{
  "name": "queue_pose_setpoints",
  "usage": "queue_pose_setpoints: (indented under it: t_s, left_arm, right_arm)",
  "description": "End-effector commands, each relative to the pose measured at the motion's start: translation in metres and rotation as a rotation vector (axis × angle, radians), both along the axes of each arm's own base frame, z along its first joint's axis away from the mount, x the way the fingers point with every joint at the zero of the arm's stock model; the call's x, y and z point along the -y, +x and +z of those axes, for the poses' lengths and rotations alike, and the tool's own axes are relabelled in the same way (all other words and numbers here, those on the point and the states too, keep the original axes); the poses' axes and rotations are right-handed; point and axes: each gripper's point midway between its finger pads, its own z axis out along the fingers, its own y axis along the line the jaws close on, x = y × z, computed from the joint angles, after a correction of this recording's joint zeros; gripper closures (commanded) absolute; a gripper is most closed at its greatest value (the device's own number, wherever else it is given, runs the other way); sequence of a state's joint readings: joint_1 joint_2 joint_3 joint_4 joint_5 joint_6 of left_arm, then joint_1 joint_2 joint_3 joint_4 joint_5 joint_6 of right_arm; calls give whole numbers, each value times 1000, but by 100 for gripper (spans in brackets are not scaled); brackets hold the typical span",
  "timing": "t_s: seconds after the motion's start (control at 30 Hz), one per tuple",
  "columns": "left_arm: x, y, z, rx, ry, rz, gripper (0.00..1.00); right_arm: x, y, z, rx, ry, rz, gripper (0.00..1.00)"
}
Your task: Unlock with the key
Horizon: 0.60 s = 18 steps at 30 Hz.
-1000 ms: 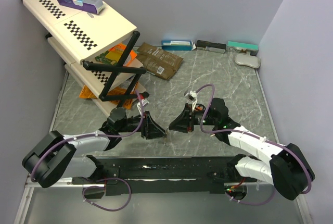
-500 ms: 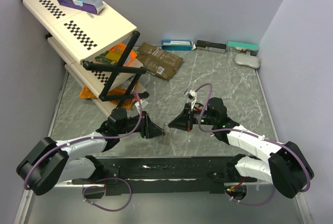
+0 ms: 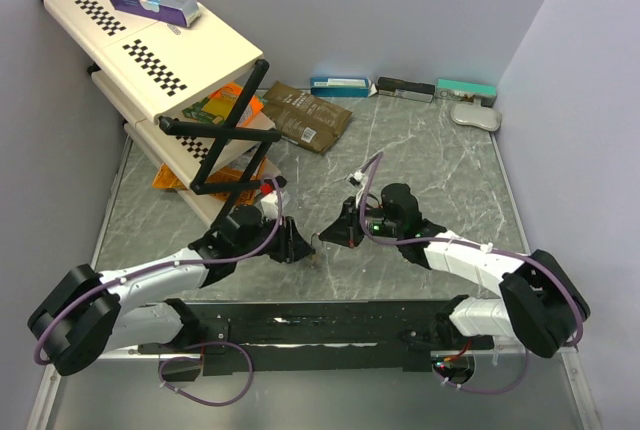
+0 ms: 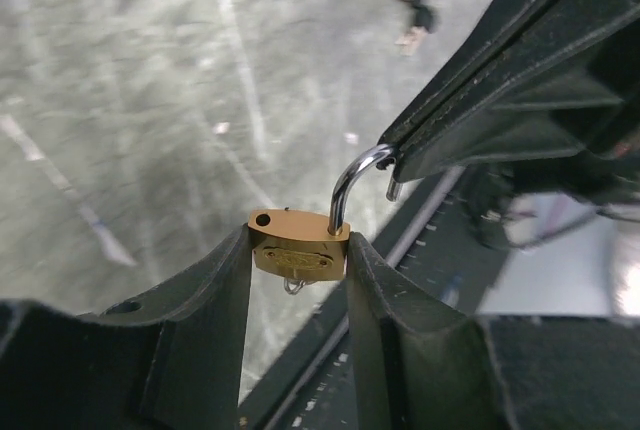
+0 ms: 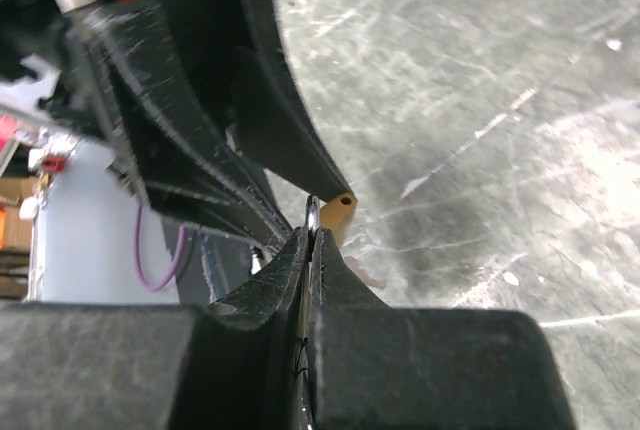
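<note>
- Two arms meet above the tabletop (image 3: 450, 160), closer than a second ago.
- Now left end effector (image 4: 299, 240) grips brass padlock (image 4: 290, 250); right end effector (image 5: 312, 235) pinches its shackle (image 4: 350, 182).
- One shackle leg is out of its hole: likely unlocked.

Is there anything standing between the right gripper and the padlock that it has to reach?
Nothing visible does. The right gripper is shut on the shackle, its fingers meeting at the free end. The left gripper clamps the padlock by its brass body.
</note>
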State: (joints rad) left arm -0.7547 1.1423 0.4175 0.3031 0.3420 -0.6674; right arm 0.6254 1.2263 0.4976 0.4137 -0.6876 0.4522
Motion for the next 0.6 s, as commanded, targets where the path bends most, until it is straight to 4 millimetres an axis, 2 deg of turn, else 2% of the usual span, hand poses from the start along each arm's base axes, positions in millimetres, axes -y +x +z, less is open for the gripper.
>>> queue_pose_setpoints:
  t_s: [0.0,0.13,0.4,0.5,0.57]
  left_arm:
    - [1,29,18,103,65,128,99]
    - [4,30,8,96,123,153,99]
    - [3,29,6,89,144,169,99]
    - [4,27,1,72,161,152,99]
    - [7,21,-3,53,161,115,99]
  right_arm:
    - [-10,6,3,-34,-14,-29,100]
    - [-14,10,-5,-62,-40,-56,100]
    - [-14,14,-17,-109,-51,-99,100]
    - [-14,15,-20,-118,-53,-99,93]
    - [-15,15,-22,-127,-54,-99,80]
